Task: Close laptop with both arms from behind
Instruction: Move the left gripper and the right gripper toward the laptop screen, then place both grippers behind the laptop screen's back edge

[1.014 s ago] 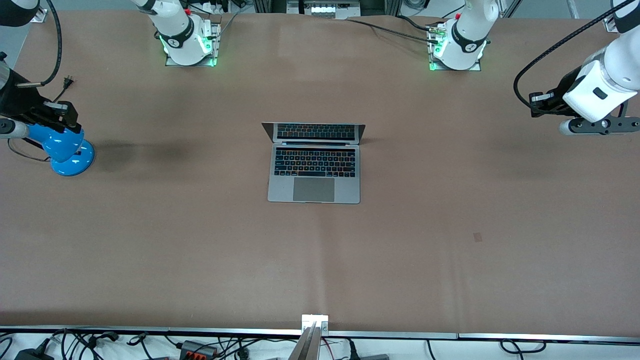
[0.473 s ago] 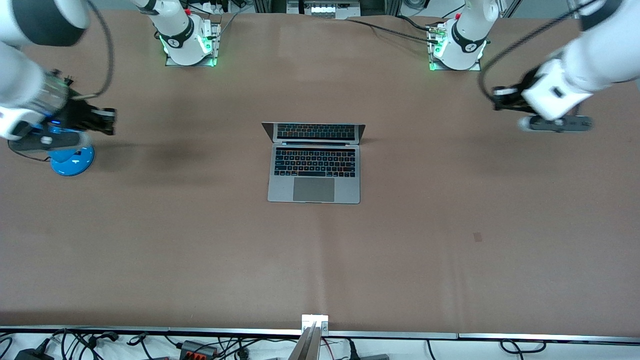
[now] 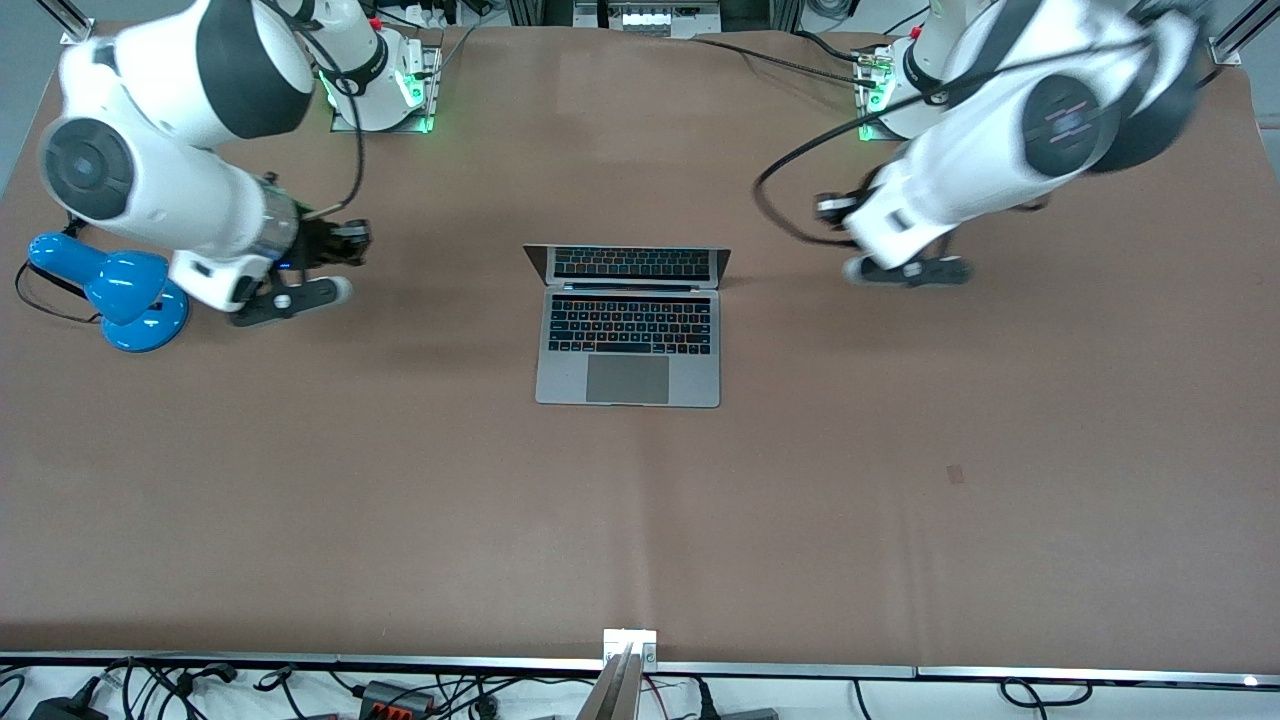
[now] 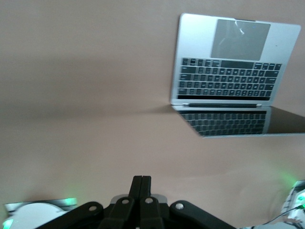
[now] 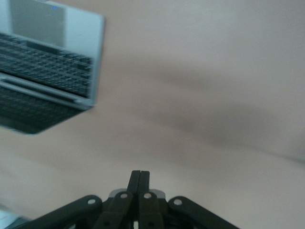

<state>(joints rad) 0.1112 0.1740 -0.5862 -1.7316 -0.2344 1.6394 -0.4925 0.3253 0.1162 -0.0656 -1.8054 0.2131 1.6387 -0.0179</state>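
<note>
The silver-grey laptop lies open at the table's middle, its screen upright and its keyboard and trackpad facing the front camera. It also shows in the left wrist view and in the right wrist view. My right gripper is shut and empty, over the table between a blue lamp and the laptop. Its fingers are pressed together. My left gripper is shut and empty, over the table at the laptop's left-arm side. Its fingers are pressed together. Neither gripper touches the laptop.
A blue desk lamp with a black cord stands at the right arm's end of the table. The two arm bases stand along the table's edge farthest from the front camera. Brown table spreads around the laptop.
Both arms have swung in from the table's ends toward the laptop. The right gripper has left the blue lamp. The laptop has not moved.
</note>
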